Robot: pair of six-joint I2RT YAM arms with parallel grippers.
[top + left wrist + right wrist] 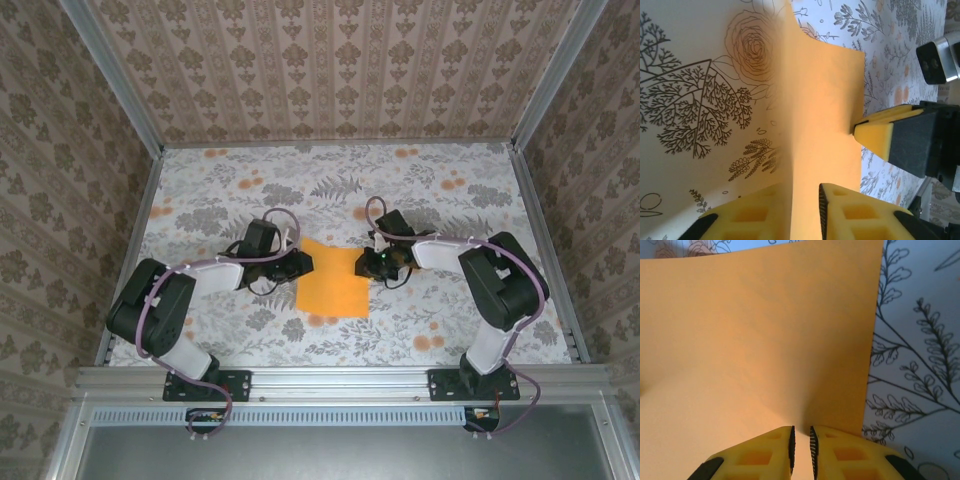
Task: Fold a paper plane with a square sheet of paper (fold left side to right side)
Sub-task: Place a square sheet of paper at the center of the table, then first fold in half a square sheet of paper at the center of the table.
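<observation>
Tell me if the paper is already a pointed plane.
No; the square sheet of paper shows a broad four-cornered outline from above.

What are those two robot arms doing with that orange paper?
They are working on a bright orange square sheet of paper that lies on the flowery tablecloth. The right pincer is pinched on the sheet's right edge. The left pincer sits at the left edge, its jaws slightly apart with the paper between them. The sheet bows up a little near the pincers, but it is not yet folded into a plane.
</observation>
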